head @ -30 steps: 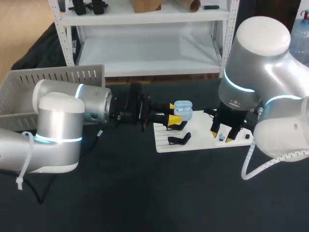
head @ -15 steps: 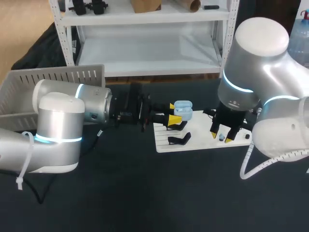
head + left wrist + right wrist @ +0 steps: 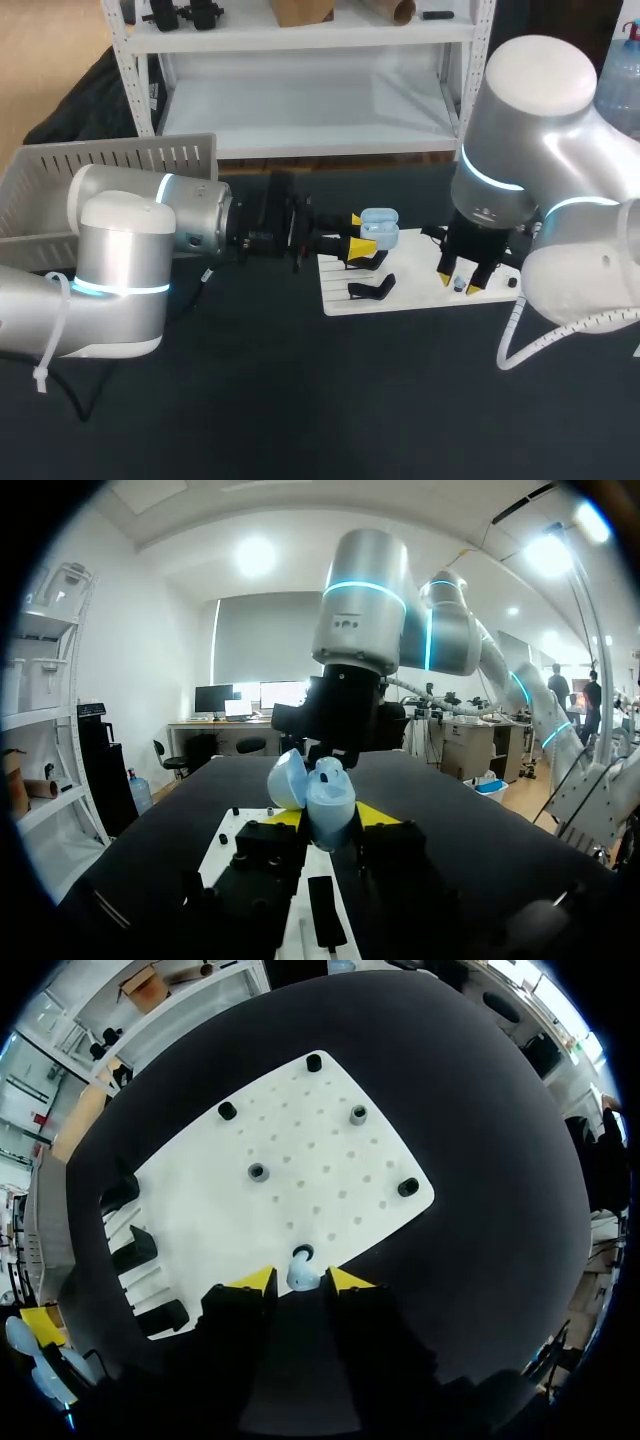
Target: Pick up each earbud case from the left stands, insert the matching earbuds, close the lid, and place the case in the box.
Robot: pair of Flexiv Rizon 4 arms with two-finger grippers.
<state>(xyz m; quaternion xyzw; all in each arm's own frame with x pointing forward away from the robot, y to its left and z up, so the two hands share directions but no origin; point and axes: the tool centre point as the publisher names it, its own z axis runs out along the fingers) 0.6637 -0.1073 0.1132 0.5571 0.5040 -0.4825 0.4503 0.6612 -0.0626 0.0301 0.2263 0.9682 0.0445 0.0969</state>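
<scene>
Pale-blue earbud case [image 3: 327, 792], lid open, sits clamped in the left end effector [image 3: 329, 817] above the white board [image 3: 330, 1175]. The right end effector [image 3: 300, 1280] straddles an earbud [image 3: 301, 1272] with its fingers apart (not yet pinched, I judge). Inserting, closing and boxing remain.

— What's on the table, and how many of each?
— One pale blue earbud case [image 3: 378, 224], one loose earbud [image 3: 301, 1278], one white board [image 3: 330, 1160].
— Stands?
— Three black stands [image 3: 135, 1248] along the board's edge. Six small round sockets [image 3: 258, 1172] too: three black, two grey, and the sixth I can't call.
— Boxes?
— One box [image 3: 110, 155].
</scene>
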